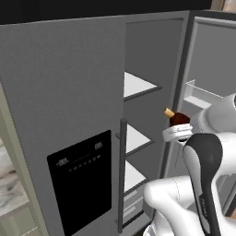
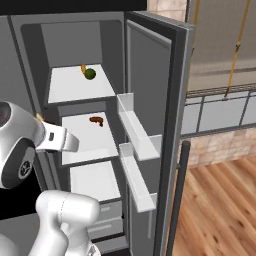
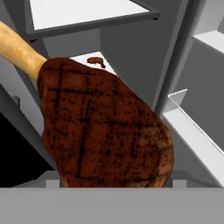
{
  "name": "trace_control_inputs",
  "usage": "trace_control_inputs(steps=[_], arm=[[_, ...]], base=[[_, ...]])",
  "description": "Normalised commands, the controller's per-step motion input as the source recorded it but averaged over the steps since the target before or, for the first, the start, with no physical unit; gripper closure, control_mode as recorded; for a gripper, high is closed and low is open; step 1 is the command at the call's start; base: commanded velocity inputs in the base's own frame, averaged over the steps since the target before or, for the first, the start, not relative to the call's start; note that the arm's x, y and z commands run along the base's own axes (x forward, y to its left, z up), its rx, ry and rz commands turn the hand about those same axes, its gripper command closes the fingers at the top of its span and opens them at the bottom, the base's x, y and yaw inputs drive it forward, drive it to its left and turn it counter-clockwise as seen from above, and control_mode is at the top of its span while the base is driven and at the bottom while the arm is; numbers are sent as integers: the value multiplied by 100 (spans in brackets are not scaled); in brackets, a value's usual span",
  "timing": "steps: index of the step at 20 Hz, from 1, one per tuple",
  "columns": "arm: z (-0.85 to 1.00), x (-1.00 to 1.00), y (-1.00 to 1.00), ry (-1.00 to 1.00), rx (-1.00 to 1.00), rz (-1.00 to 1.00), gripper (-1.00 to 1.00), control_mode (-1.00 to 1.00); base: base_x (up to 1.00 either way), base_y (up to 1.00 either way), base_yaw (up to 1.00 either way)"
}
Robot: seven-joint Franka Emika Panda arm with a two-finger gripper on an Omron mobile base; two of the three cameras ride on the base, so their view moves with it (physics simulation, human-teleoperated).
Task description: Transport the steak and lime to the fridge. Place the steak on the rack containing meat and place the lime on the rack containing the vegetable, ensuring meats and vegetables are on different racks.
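My gripper (image 1: pixel 178 132) is shut on the steak (image 1: pixel 179 119), a dark reddish-brown chunk with a tan bone end. It hangs in front of the open right half of the fridge (image 1: pixel 60 92), level with the middle shelf. The steak (image 3: pixel 100 127) hides the fingertips in the hand view. On that white middle shelf (image 2: pixel 82 137) lies a small brown piece of meat (image 2: pixel 96 120), also seen past the steak as the meat piece (image 3: pixel 96 61). The lime (image 2: pixel 90 74) rests on the top shelf (image 2: pixel 75 87) beside a small orange thing (image 2: pixel 83 68).
The right fridge door (image 2: pixel 150 75) stands wide open with two white door bins (image 2: pixel 135 130). The left door is closed, with a black dispenser panel (image 1: pixel 80 179) and a long vertical handle (image 1: pixel 122 175). A lower shelf (image 2: pixel 95 182) sits over drawers. Wooden floor (image 2: pixel 215 210) lies to the right.
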Motion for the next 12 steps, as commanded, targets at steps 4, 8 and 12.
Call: trace_control_inputs(steps=[4,8,12], arm=[[-23,55,0,1,-2,0,100,-100],[-21,51,0,0,-2,0,100,-100],[-21,45,0,0,-2,1,100,-100]], base=[[0,0,0],[0,0,0],[0,0,0]])
